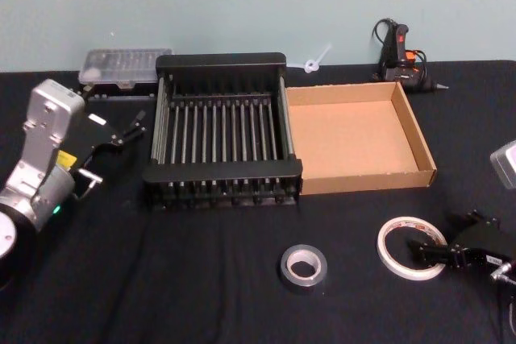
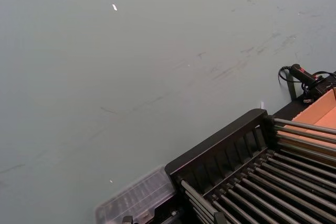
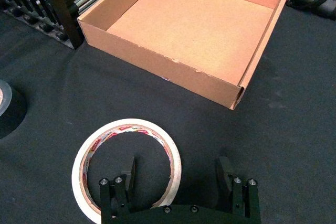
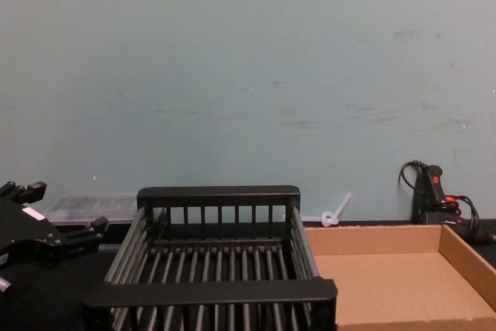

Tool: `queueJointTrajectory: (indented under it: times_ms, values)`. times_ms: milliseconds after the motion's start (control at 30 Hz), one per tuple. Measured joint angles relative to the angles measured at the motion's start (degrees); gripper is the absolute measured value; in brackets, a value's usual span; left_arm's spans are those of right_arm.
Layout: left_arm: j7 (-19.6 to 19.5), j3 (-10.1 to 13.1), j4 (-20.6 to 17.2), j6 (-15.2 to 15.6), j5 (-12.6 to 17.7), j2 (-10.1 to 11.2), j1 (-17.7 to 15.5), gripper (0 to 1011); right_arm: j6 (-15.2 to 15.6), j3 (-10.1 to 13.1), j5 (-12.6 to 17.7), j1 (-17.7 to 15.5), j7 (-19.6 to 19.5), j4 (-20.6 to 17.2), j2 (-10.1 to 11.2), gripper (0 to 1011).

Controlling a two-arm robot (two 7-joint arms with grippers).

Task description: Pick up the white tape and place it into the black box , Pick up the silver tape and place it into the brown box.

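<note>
Right claw (image 3: 178, 179) of mine is wide open, low over the desk (image 1: 201, 279), one finger inside the white tape's (image 3: 126, 163) ring, other outside, nothing gripped. Silver tape (image 1: 304, 267) lies to its left, in front of the black box (image 1: 222, 130); brown box (image 1: 355, 134) sits beside it. Left claw (image 1: 129, 128) hangs open left of the black box.

The table (image 1: 201, 296) is covered in plain black cloth. The black box (image 1: 222, 147) is black all over, its bottom striped by grey bars. The brown box (image 1: 355, 138) is uniform cardboard brown. The white tape (image 1: 409, 246) has reddish print inside its ring. The silver tape (image 1: 304, 267) is shiny grey with a dark side. The wall (image 4: 248, 75) is pale blue-green.
</note>
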Motion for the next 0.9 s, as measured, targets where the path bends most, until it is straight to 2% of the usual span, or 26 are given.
queueJointTrajectory:
  times_ms: [200,433,567,600,667,800,900]
  values:
    - [0.0,0.0,0.0,0.0,0.0,0.0,0.0,1001,-0.01,0.03,0.04,-0.03,0.0,-0.03,0.0,997]
    - [0.0,0.0,0.0,0.0,0.0,0.0,0.0,1001,-0.01,0.04,0.08,-0.03,0.0,-0.03,0.0,850]
    - [0.0,0.0,0.0,0.0,0.0,0.0,0.0,1001,-0.02,0.04,0.09,-0.03,0.0,-0.03,0.0,706]
    - [0.0,0.0,0.0,0.0,0.0,0.0,0.0,1001,-0.02,0.04,0.09,-0.03,0.0,-0.03,0.0,706]
    - [0.0,0.0,0.0,0.0,0.0,0.0,0.0,1001,-0.02,0.04,0.1,-0.03,0.0,-0.03,0.0,606]
    - [0.0,0.0,0.0,0.0,0.0,0.0,0.0,1001,-0.02,0.04,0.1,-0.03,0.0,-0.03,0.0,533]
    - [0.0,0.0,0.0,0.0,0.0,0.0,0.0,1001,-0.02,0.04,0.09,-0.03,0.0,-0.03,0.0,386]
